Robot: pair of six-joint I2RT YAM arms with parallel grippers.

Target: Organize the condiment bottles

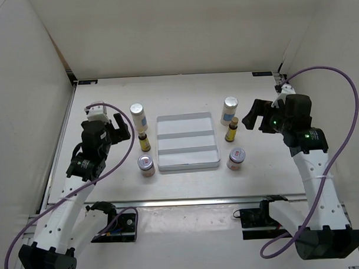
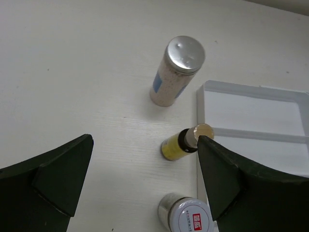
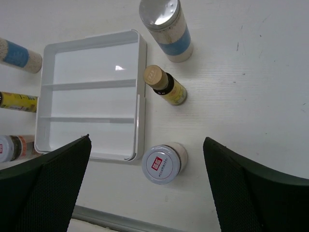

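Note:
A flat white ridged tray (image 1: 187, 125) lies mid-table with no bottles in it. Left of it stand a tall white bottle (image 1: 137, 116), a slim yellow bottle (image 1: 144, 141) and a short silver-lidded bottle (image 1: 147, 165). Right of it stand a tall white bottle (image 1: 229, 110), a yellow bottle (image 1: 233, 130) and a short bottle (image 1: 236, 158). My left gripper (image 1: 119, 127) is open and empty, raised left of its row; the yellow bottle (image 2: 181, 145) is near its right finger. My right gripper (image 1: 254, 116) is open and empty, raised right of its row.
White walls enclose the table on the left, the back and the right. The table's front edge (image 3: 111, 217) runs just below the right short bottle. In the left wrist view the tray's rim (image 2: 199, 116) lies right beside the yellow bottle.

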